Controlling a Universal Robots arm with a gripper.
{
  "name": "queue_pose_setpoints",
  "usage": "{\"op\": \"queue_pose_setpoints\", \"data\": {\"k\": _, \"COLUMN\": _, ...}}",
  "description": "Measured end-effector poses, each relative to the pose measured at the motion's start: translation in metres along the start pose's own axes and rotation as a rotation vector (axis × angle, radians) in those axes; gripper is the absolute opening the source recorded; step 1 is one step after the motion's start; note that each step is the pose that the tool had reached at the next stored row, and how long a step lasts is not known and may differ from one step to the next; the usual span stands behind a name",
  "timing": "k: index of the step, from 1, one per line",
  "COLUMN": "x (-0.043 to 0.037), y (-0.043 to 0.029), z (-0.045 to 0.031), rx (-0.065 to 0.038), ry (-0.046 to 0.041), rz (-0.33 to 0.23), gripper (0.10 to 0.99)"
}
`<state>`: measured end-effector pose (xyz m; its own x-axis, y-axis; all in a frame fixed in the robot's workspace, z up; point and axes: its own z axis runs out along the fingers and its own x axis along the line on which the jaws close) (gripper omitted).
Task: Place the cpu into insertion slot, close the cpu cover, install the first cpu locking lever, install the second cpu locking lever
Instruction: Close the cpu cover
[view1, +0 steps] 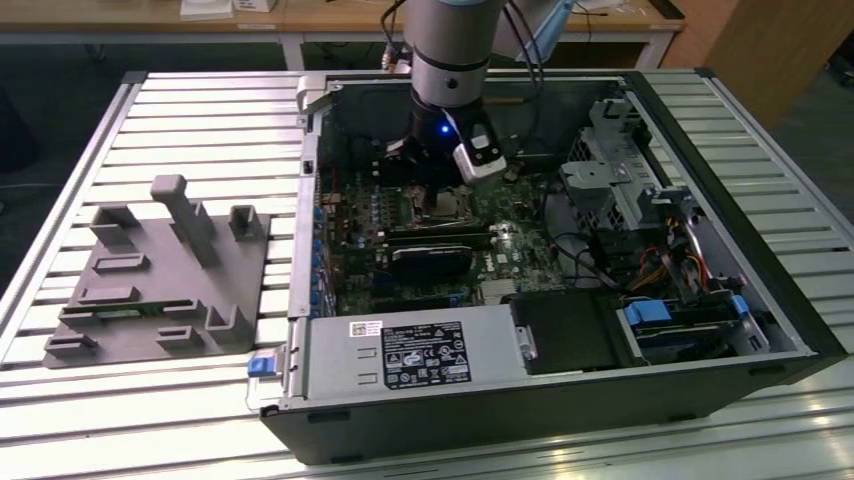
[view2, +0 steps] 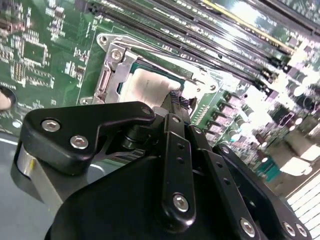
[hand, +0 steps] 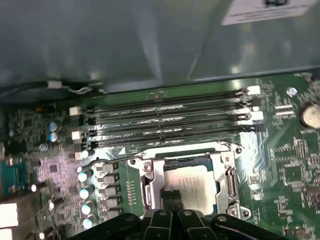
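Observation:
The cpu (hand: 196, 179) (view2: 145, 84), a square chip with a dull silver top, lies flat in the insertion slot (view1: 441, 207) on the green board. The cpu cover (hand: 150, 181) (view2: 112, 69), a silvery frame, lies down around it, and the chip shows through its window. A thin wire lever (hand: 102, 162) sticks out sideways from one corner of the socket. My gripper (hand: 170, 196) (view2: 175, 100) (view1: 431, 192) hangs straight over the socket. Its two black fingertips are pressed together, shut on nothing, at the chip's near edge.
Long black memory slots (hand: 165, 117) (view2: 200, 35) run beside the socket. The grey case wall (hand: 150, 45) rises behind them. A black module (view1: 434, 250), the power supply (view1: 400, 355) and a drive cage (view1: 627, 170) crowd the case. A grey fixture (view1: 160, 270) stands at the exterior view's left.

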<state>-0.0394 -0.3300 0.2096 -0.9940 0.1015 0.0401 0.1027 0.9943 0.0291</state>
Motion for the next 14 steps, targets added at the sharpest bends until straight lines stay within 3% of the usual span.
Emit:
{"op": "queue_pose_setpoints", "data": {"k": 2, "x": 0.0, "y": -0.0001, "z": 0.0003, "rx": 0.001, "ry": -0.0048, "rz": -0.024, "gripper": 0.106}}
{"op": "queue_pose_setpoints", "data": {"k": 7, "x": 0.0012, "y": -0.0003, "z": 0.001, "rx": -0.008, "ry": -0.0556, "rz": -0.034, "gripper": 0.106}}
{"op": "queue_pose_setpoints", "data": {"k": 14, "x": 0.0029, "y": -0.0002, "z": 0.0013, "rx": -0.008, "ry": -0.058, "rz": -0.034, "gripper": 0.106}}
